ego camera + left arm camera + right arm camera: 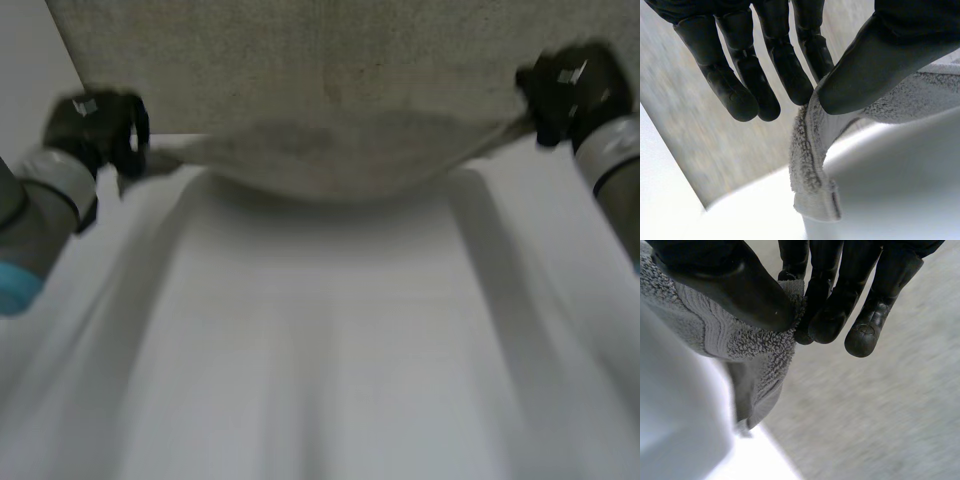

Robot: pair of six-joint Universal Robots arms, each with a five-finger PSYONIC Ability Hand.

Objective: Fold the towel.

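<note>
**Both hands pinch the towel's corners, towel lifted**

- towel [330,80]: grey-beige terry. It is up off the surface, strung between the two hands and sagging in the middle. Can't tell if the low point of the sag touches the table
- left hand [100,125]: on the left corner. In the left wrist view the thumb [875,65] clamps the hem against the side of one finger. The other fingers [740,90] are straight and off the cloth. So it is a pinch grip on the cloth. The hemmed corner tip hangs loose just past the pinch, curling down toward the table
- right hand [570,85]: on the right corner. In the right wrist view the thumb [735,290] presses the terry against the fingertips [827,320], again a pinch. The outermost finger stands apart from the cloth. A flap of the corner drapes down under the thumb
- in the head view the right hand sits farther out over the table than the left, so the lifted towel runs slightly skewed
- surface: plain white table top, bare on the near side of the lifted towel, with a white strip beside the concrete's left side. In both wrist views grey concrete lies beyond the fingers
- grey arms come in from both sides to the towel, with a light-blue cap on the left one
</note>
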